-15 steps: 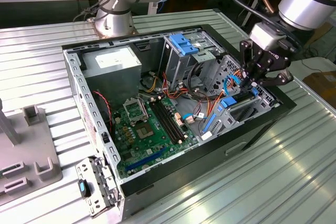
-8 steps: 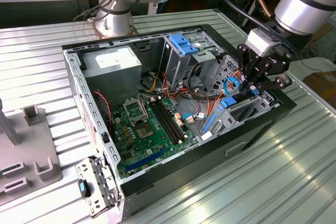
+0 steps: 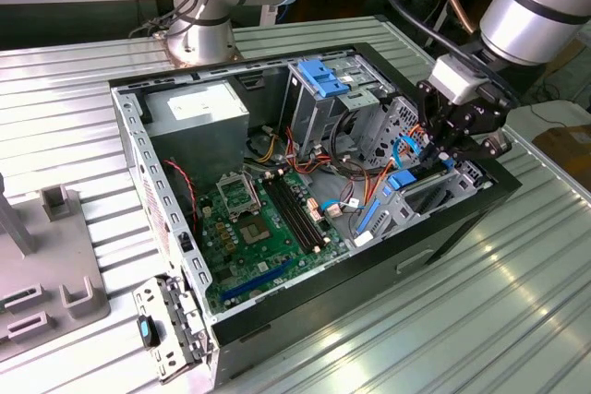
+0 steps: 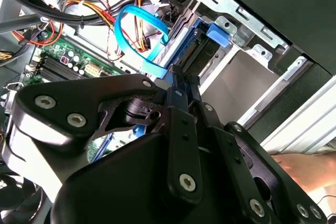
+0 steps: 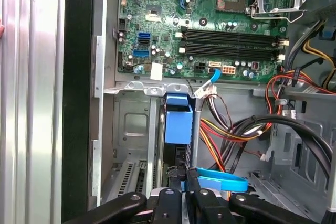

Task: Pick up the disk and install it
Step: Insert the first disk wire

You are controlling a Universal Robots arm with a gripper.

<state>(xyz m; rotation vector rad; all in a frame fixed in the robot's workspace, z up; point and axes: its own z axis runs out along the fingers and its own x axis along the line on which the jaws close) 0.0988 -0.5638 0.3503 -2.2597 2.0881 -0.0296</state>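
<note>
With no disk between its fingers, the gripper [image 5: 182,176] is nearly closed above a bay of the case [image 3: 323,297], at the exterior view's right; the disk's label face is hidden.

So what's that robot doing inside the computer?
The robot's pincer is down inside the open computer case, on the exterior view's right. It is shut but holds no disk; the disk sits below the fingertips, in its blue caddy in the metal drive bay. How far into the bay the disk sits is hard to tell.
</note>
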